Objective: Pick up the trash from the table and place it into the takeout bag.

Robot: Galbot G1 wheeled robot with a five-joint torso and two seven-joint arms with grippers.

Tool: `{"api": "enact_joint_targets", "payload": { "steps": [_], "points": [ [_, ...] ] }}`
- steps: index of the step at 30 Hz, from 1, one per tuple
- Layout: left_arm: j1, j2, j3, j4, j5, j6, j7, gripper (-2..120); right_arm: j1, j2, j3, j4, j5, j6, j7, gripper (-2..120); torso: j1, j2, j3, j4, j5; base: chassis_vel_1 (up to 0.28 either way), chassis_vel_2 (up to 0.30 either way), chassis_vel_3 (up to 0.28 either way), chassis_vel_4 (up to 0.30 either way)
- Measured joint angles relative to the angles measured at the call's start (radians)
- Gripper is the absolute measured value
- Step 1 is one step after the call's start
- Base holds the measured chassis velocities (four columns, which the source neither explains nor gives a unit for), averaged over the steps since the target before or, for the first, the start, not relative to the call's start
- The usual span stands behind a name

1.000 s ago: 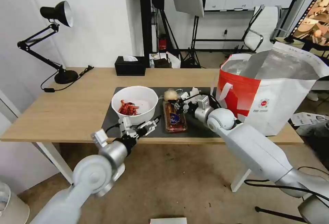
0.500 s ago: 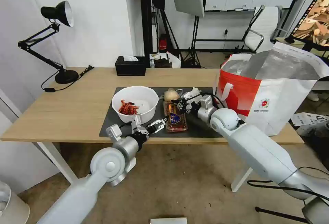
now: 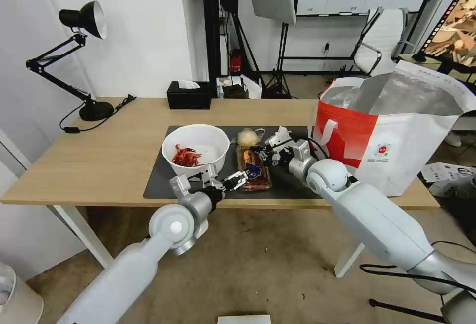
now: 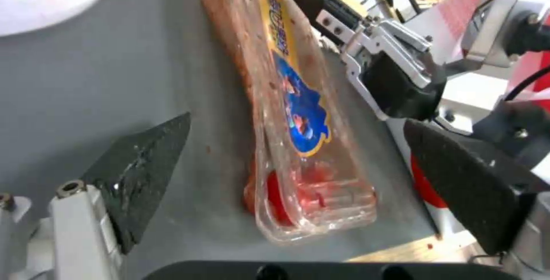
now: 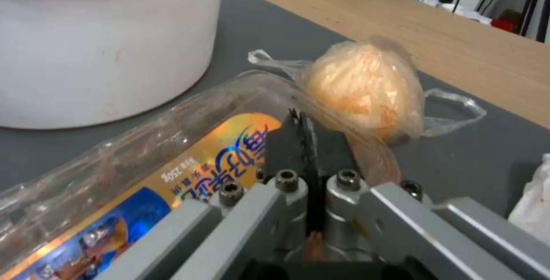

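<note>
a: looking at the clear hinged tray [image 3: 254, 168] — it lies on the dark grey mat [image 3: 163, 175] of the table [image 3: 99, 155], between the white bowl [image 3: 196, 149] and the takeout bag [image 3: 396, 131]. left gripper [image 4: 298, 177] sits at its near end, fingers [image 4: 143, 172] spread wide either side, not touching.

b: right gripper [image 3: 262, 154]?

a: at the tray's far end, by the yellowish wrapped lump [image 5: 364, 82]. right wrist view shows the pads pressed together at the tray's edge. cannot tell if they pinch the plastic or nothing at all.

b: risks?

a: my guess: the tray is thin and greasy, could flex or pop open and spill scraps when squeezed. two arms crowd one item, so they might bump. the lump touches the tray and may roll off with it.

b: surroundings?

a: light wood top, black desk lamp [image 3: 79, 22] at the left, black tissue box [image 3: 188, 95] at the back edge. bag stands open at the right end, foil lining showing. office chair [image 3: 382, 41] and stands behind, brown carpet below.
</note>
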Motion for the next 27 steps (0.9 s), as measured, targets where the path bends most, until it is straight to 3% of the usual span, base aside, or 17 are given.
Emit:
{"api": "enact_joint_targets", "payload": {
  "steps": [16,24,27],
  "points": [
    [-0.051,-0.037,0.047,0.069,-0.013,-0.011,0.0,98,-0.001,-0.001,-0.003,-0.003,0.003,-0.002,0.004,0,0.0,0.0,0.0,0.0,-0.0001,0.0,0.0,0.0,0.0],
    [-0.053,-0.041,0.045,0.083,-0.015,-0.018,0.001,74,-0.007,-0.001,-0.003,-0.004,0.005,-0.002,0.005,0,0.0,0.0,0.0,0.0,-0.0001,0.0,0.0,0.0,0.0],
    [-0.057,-0.035,0.04,0.088,-0.017,-0.019,0.002,57,-0.016,-0.001,0.0,-0.001,0.005,-0.002,0.005,0,0.0,0.0,0.0,0.0,-0.0002,0.0,0.0,0.0,0.0]
  ]
}}
